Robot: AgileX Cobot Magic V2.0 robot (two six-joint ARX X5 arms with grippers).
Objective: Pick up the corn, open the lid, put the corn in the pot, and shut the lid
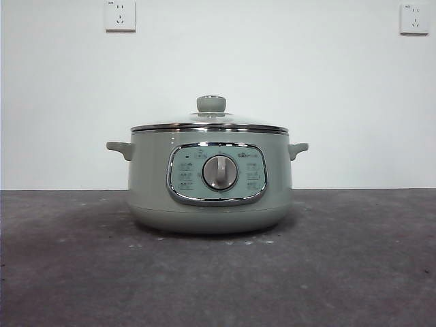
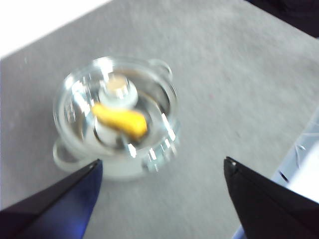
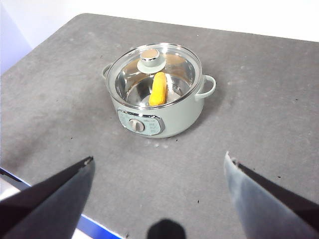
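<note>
Both grippers hang high over the table, clear of everything, and I read each pair of jaws as spread wide with nothing between them. From my right wrist camera the right gripper [image 3: 158,162] looks down on the pot [image 3: 172,119], which sits well apart from it on the grey table [image 3: 259,124]. Taking the pot as the clock centre in that view, bare tabletop runs out at 3, 6 and 9 o'clock, the far table edge lies beyond 12 o'clock against a white wall, and a blue-trimmed near edge shows toward 7 o'clock.

On the pot, the lid [image 3: 172,62] is seated on the rim, its knob [image 3: 149,58] toward 11 o'clock of the glass. Through the glass I see the corn [image 3: 158,88] lying inside the pot on the shiny bottom, lengthwise from 12 to 6 o'clock.

My left wrist camera is blurred; the left gripper [image 2: 162,167] is likewise above and apart from the pot [image 2: 119,169], with the lid [image 2: 75,99] on and the corn [image 2: 122,119] under the glass. A table edge and white wall show beyond the pot there.

Front camera: no arm in view. The pot [image 1: 146,197] stands mid-table, lid [image 1: 210,126] level, control dial [image 1: 220,172] facing me, open tabletop on both sides, and two wall sockets [image 1: 120,15] high behind.
</note>
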